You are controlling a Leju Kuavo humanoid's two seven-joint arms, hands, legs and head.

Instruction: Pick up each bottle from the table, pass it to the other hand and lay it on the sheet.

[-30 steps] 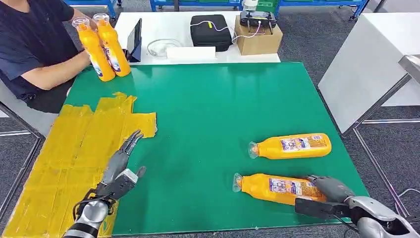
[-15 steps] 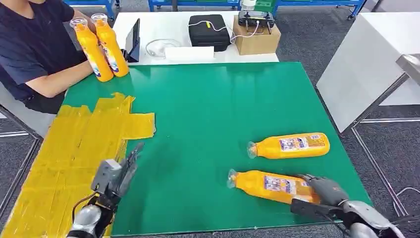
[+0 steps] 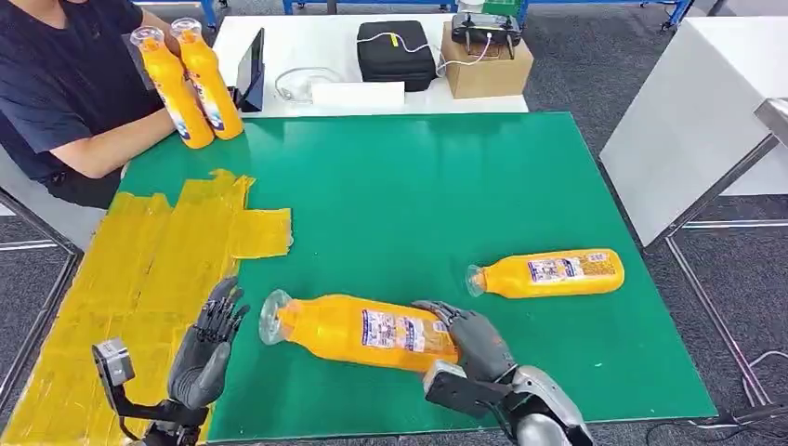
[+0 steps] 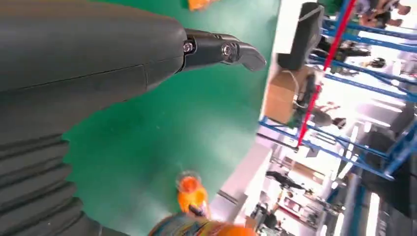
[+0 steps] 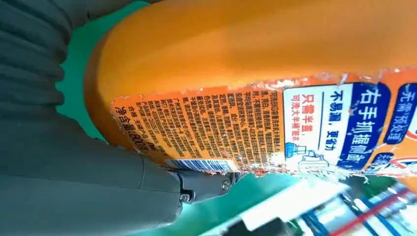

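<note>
Because the handover comes next, the left hand (image 3: 209,348) waits with fingers spread and holding nothing, above the edge of the crinkled yellow taped sheet (image 3: 121,279). Just beside it, the orange plastic bottle with a clear cap and printed label (image 3: 358,330) hangs level over the green table (image 3: 418,186), cap toward that hand. The right hand (image 3: 474,339) grips its base end. A second orange bottle (image 3: 546,273) lies on the table to the right.
</note>
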